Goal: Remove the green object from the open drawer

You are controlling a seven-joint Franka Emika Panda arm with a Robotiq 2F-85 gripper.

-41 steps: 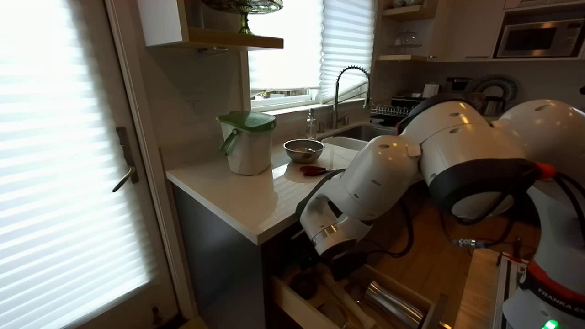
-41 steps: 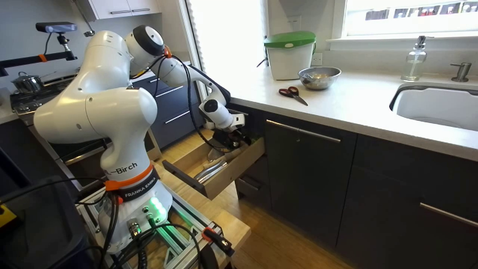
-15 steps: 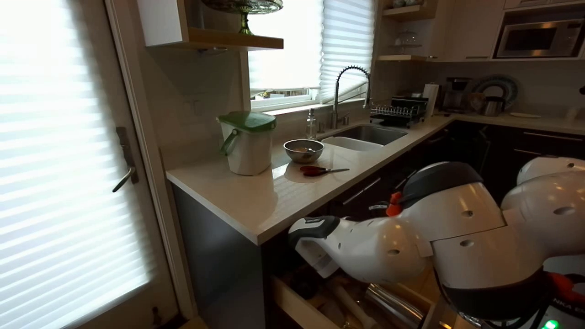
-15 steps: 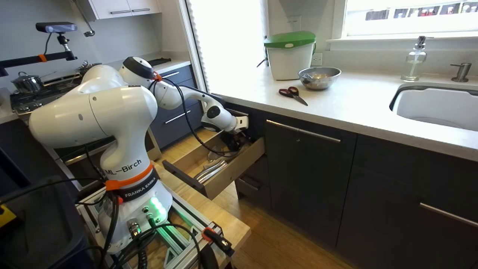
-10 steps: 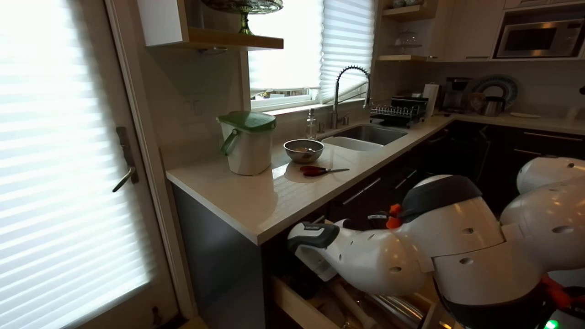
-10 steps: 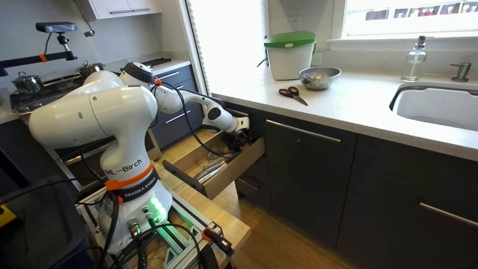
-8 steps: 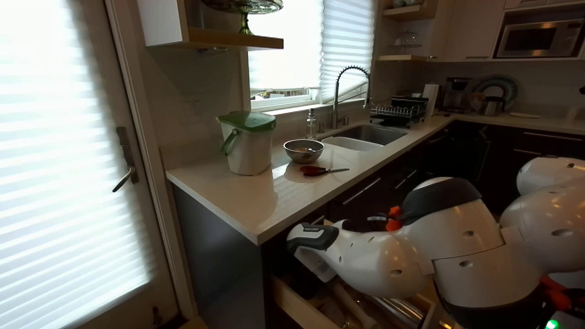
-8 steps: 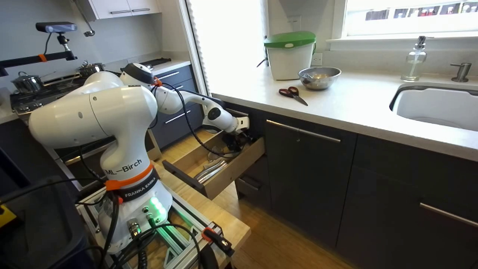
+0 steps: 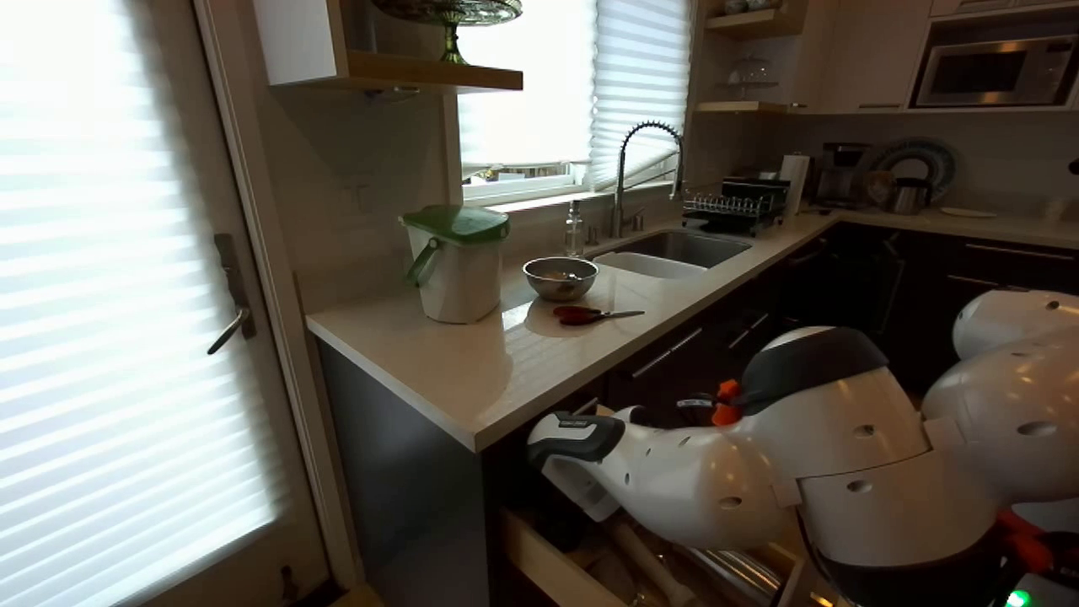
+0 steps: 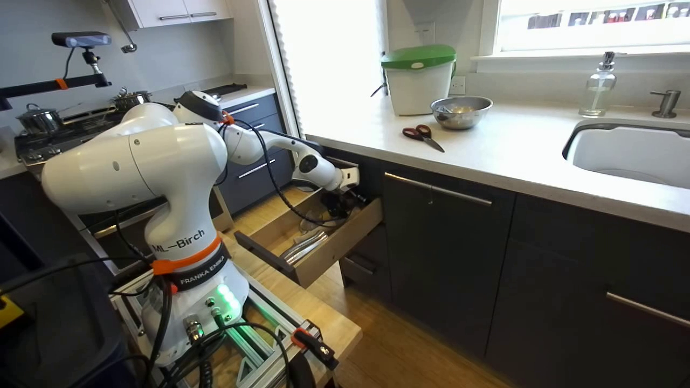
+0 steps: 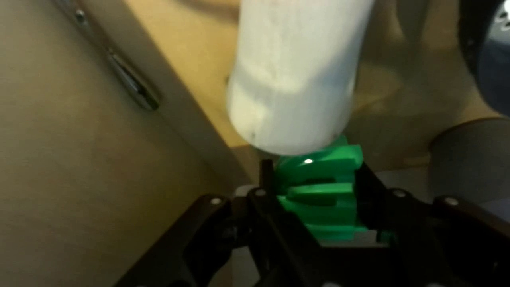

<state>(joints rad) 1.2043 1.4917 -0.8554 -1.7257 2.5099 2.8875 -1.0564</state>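
Note:
In the wrist view the green object (image 11: pixel 322 207), bright and ribbed, sits between the dark fingers of my gripper (image 11: pixel 314 171), which press against it from both sides. Its upper end is partly hidden behind a pale rounded rod. Both are inside the open drawer (image 10: pixel 345 242), near its rear end by the cabinet. In an exterior view only dark parts of the gripper show above the drawer's contents, and the green object is hidden. From another side the white wrist covers the gripper, with the drawer's wooden side (image 9: pixel 552 565) below.
The thick pale rod (image 11: pixel 295 87) lies close above the green object. A dark round item (image 11: pixel 494 59) is at the right. Ridged metal pieces (image 10: pixel 304 247) lie toward the drawer front. The countertop (image 10: pixel 372 137) edge overhangs beside the wrist, with scissors (image 10: pixel 423 136) and a metal bowl (image 10: pixel 461 114) on it.
Since the oldest frames the arm has come down, and the wrist has sunk lower over the rear of the drawer. Over the last half second the arm hardly moves while the jaws draw together.

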